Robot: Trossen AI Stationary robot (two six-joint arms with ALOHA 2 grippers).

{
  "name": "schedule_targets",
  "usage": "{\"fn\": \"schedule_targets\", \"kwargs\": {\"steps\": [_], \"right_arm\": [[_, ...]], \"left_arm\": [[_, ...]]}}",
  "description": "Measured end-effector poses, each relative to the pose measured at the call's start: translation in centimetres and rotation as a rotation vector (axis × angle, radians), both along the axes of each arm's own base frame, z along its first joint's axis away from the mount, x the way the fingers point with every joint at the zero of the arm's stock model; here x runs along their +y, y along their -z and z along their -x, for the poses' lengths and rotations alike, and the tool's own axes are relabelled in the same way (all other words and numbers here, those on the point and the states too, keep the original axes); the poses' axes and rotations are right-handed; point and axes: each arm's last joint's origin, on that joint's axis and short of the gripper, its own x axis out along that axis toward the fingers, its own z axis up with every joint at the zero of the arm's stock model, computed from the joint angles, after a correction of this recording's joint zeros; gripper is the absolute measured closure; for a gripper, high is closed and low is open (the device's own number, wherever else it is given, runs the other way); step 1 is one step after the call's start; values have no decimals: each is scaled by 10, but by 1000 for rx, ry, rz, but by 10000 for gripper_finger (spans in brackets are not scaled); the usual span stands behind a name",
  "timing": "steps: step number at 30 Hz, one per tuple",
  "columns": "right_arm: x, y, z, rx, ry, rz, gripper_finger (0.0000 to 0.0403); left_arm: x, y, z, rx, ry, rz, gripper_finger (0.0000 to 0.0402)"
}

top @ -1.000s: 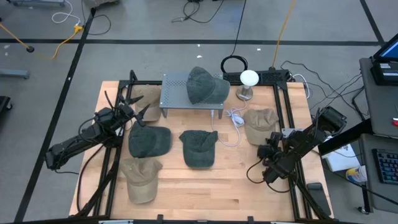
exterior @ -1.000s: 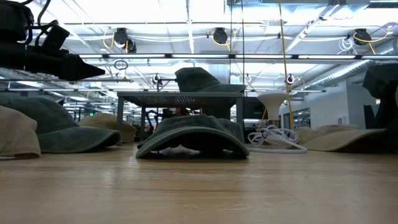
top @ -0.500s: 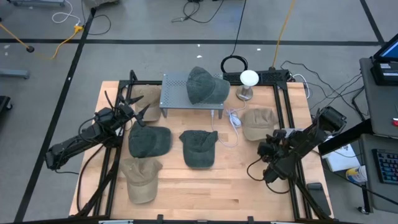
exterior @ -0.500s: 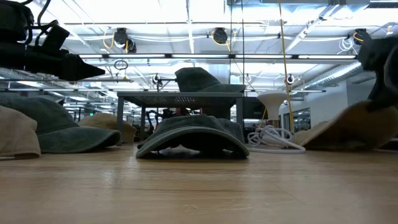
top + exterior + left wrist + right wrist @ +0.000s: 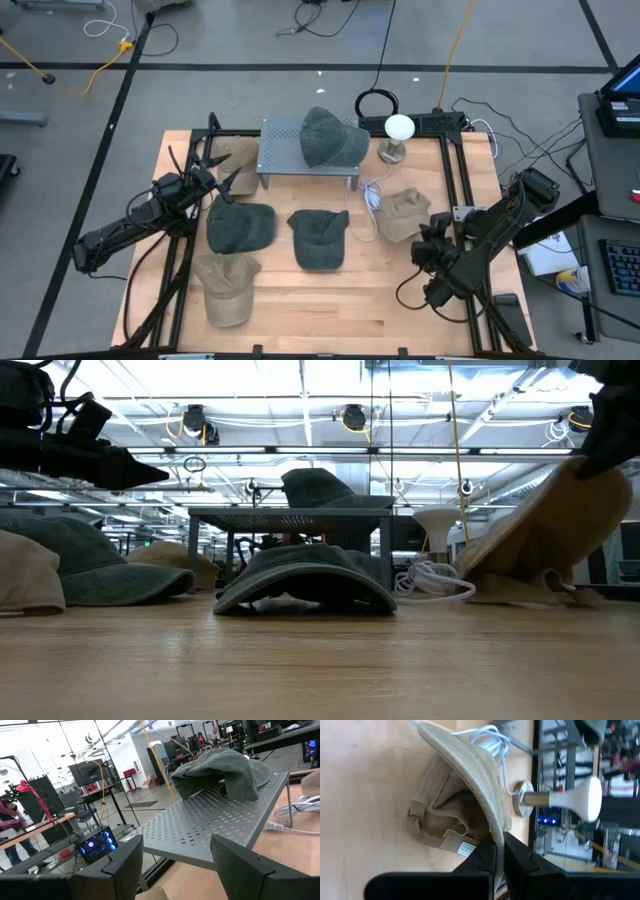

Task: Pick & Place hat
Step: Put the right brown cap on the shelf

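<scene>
A tan hat (image 5: 403,214) lies right of the table's middle, tipped up on edge; the low view shows the tan hat (image 5: 545,525) slanting upward and the right wrist view shows its inside with strap and label. My right gripper (image 5: 430,250) is shut on it. My left gripper (image 5: 215,180) waits open at the table's left, beside the grey perforated rack (image 5: 305,155). A dark green hat (image 5: 330,135) sits on that rack. My right gripper (image 5: 495,855) pinches the tan hat's rim edge (image 5: 492,832) between both fingers, next to the inner label (image 5: 465,849). It comes slanting from the table's right and above. The held side is raised; the hat's lower end (image 5: 520,595) rests on the table.
Two dark green hats (image 5: 240,226) (image 5: 320,236) and a tan hat (image 5: 226,285) lie left of the held one; another tan hat (image 5: 237,155) lies by the rack's left end. A white cable (image 5: 372,195) and a white lamp (image 5: 400,128) are near the far edge.
My right gripper has risen and moved a little toward the table's left. The tan hat, flat on the table a second ago, has tipped up: its held side is lifted high while its lower end has stayed on the wood and slid slightly left.
</scene>
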Motion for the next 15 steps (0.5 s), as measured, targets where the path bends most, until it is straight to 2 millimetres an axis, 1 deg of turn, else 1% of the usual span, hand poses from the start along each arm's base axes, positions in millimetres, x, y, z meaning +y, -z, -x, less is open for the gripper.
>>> {"fn": "schedule_targets", "kwargs": {"steps": [5, 12, 15], "right_arm": [[9, -17, -7, 114, -104, -38, 397], [22, -53, -18, 152, -265, -81, 397], [28, -69, -23, 170, -348, -125, 397]], "left_arm": [[0, 0, 0, 0, 0, 0, 165], [0, 0, 0, 0, 0, 0, 165], [0, 0, 0, 0, 0, 0, 165]]}}
